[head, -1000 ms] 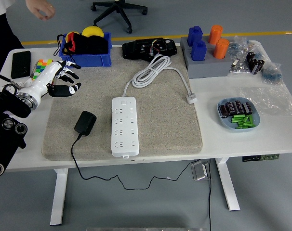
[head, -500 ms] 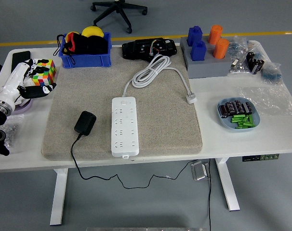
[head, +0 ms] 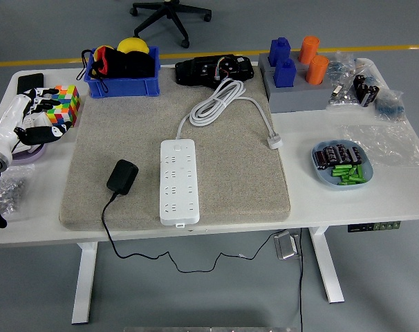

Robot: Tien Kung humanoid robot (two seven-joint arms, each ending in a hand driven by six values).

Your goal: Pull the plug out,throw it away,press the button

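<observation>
A white power strip lies lengthwise in the middle of the grey mat, with nothing plugged into it. Its white cable is coiled at the mat's far side and ends in a white plug. A black adapter plug lies on the mat to the strip's left, its black cord hanging over the near edge. My left hand hovers at the far left edge of the table, fingers relaxed and holding nothing. The right arm does not show.
A colourful cube and a black phone sit by my left hand. A blue bin stands at the back left, a black device behind the mat, a grey block with blue and orange pegs at the back right, a blue plate at right.
My left hand has pulled back leftward off the mat to the table's left edge. The person's hand seen at the top left a second ago is gone.
</observation>
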